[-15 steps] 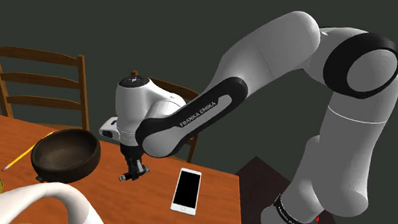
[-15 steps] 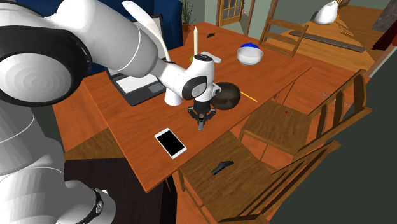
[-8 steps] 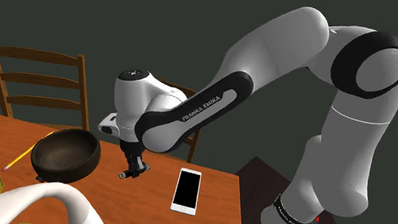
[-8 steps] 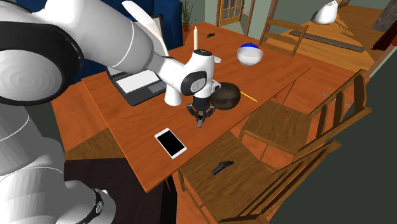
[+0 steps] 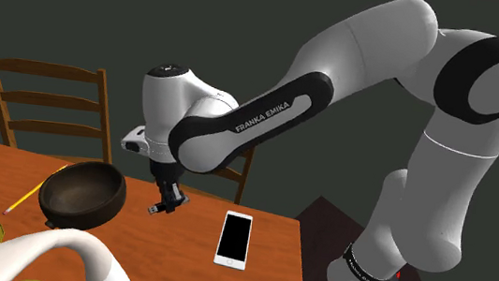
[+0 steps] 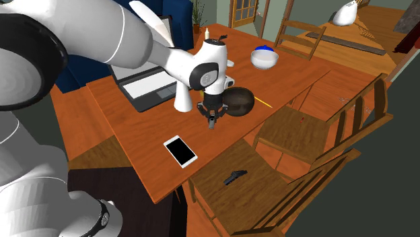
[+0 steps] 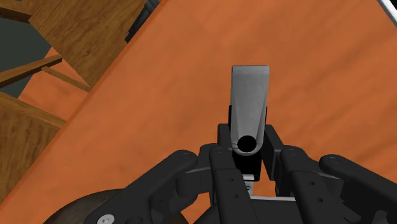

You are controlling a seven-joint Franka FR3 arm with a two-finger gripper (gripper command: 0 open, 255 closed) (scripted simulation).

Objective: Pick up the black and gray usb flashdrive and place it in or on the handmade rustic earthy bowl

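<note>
1. Your claw (image 5: 167,200) is clamped on the flash drive (image 7: 249,105), with the drive's grey metal end sticking out past the black fingers (image 7: 275,141).
2. You hold the drive in the air above the tabletop (image 5: 185,251), left of centre in the shoulder view and just to the right of the bowl (image 5: 83,192).
3. The dark brown bowl sits on the tabletop at that frame's lower left.
4. A phone (image 5: 233,238) lies flat on the tabletop to the right of the claw.
</note>
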